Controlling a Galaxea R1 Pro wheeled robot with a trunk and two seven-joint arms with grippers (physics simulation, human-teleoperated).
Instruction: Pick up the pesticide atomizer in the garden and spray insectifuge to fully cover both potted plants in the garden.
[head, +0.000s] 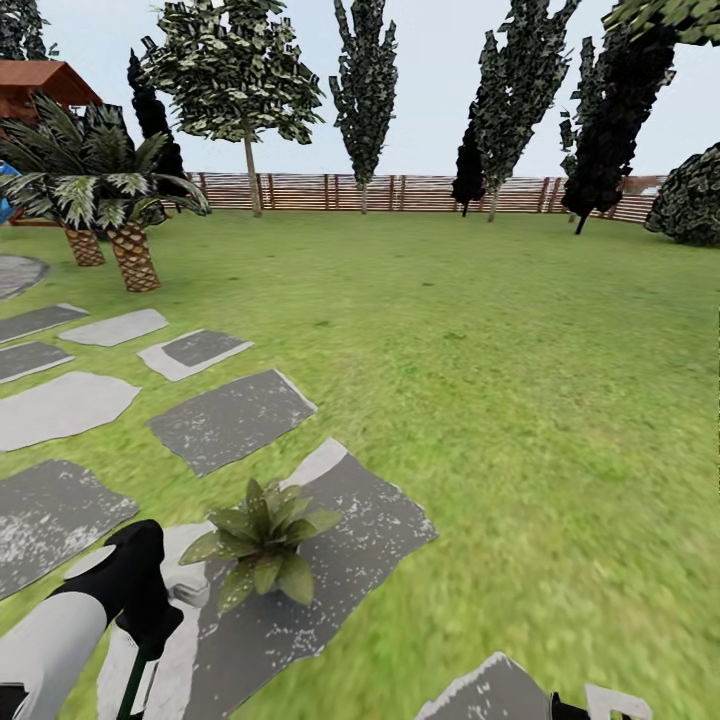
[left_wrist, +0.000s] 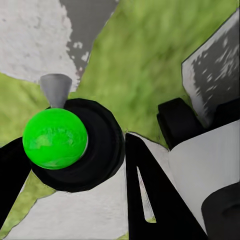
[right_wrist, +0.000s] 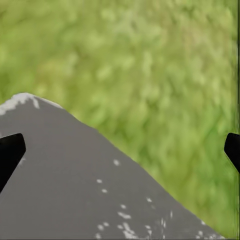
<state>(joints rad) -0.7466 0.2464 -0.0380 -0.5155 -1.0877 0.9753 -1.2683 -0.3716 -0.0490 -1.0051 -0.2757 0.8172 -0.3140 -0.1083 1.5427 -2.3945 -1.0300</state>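
Your left pincer (left_wrist: 75, 165) has its two dark fingers (left_wrist: 145, 195) closed around the pesticide atomizer (left_wrist: 75, 145), seen from the left wrist as a round black body with a bright green dome and a small grey cone-shaped nozzle beside it. From the head camera, the left arm enters at the lower left corner, its black end (head: 135, 585) held low over a large grey stepping stone (head: 350, 560), with a thin green and black stem hanging under it.

Just beside that arm's end, one potted plant (head: 262, 545) stands on the same stone, a low rosette of pointed green leaves; its pot is hidden by the foliage.

Your right pincer (right_wrist: 120, 147) is spread wide and holds nothing: its two black fingertips (right_wrist: 10, 152) sit at opposite edges of the right wrist picture, above the corner of a grey stone (right_wrist: 65, 185) that meets the lawn (right_wrist: 150, 65).

Further out, more grey and white stepping stones (head: 230, 418) run across the grass to the left. Two palm trees (head: 125, 215) stand at the far left, and tall trees line a brown slatted fence (head: 400, 192) along the far edge of the garden.
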